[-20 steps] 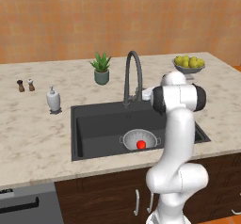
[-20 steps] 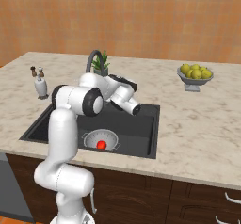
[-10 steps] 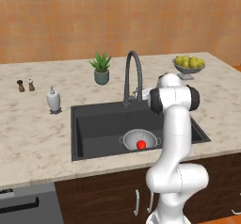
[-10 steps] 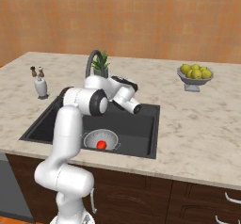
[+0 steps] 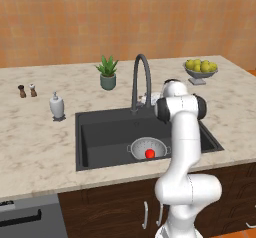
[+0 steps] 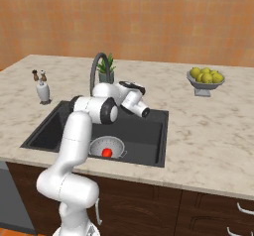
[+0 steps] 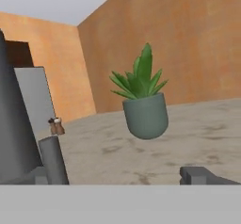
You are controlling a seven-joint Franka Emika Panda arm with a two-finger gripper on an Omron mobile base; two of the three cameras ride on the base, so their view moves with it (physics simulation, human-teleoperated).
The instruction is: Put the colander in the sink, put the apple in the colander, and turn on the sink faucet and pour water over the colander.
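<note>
While the silver-grey perforated metal colander is being seen resting on the floor of the large rectangular dark charcoal sink, toward its front edge, the small round bright red apple is being carried inside it. Both are also being shown in the right base view, the colander with the apple at its middle, near the front wall of the sink. Behind the basin, the tall dark grey gooseneck faucet is being seen standing upright on the table's back strip, its arched spout curving over the sink. The white arm's hand is being held just beside the base of this faucet, above the rear of the basin. The gripper is being shown at the end of that hand, and its fingers are being kept spread wide apart, with nothing being grasped between them. Whether the faucet's lever is being touched cannot be told.

Beyond the faucet, a small green spiky plant in a rounded grey-green pot is being shown on the beige marbled table. A white soap dispenser is being seen left of the sink, with two small brown shakers farther back. A footed grey bowl of yellow-green fruit is being shown well apart, at the right.
</note>
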